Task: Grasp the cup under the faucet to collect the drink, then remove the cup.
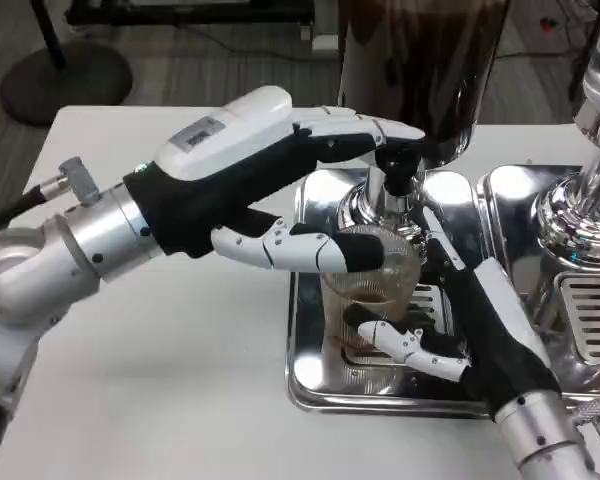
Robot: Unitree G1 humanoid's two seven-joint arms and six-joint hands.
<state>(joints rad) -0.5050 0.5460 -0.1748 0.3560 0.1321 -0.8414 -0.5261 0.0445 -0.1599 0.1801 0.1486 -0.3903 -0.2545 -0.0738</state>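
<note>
Robot hand (460,325) over white table (180,380); grey floor (180,60)

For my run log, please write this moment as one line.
left hand: fingers on faucet lever | right hand: holds cup on tray | cup: under faucet, some brown drink inside | step: filling

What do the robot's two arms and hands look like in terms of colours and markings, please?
Both forearms are silver metal cylinders. The left hand has a glossy white back bearing a small grey label, a black wrist and palm, and white fingers tipped in black. The right hand matches: white back, black and white fingers.
</note>
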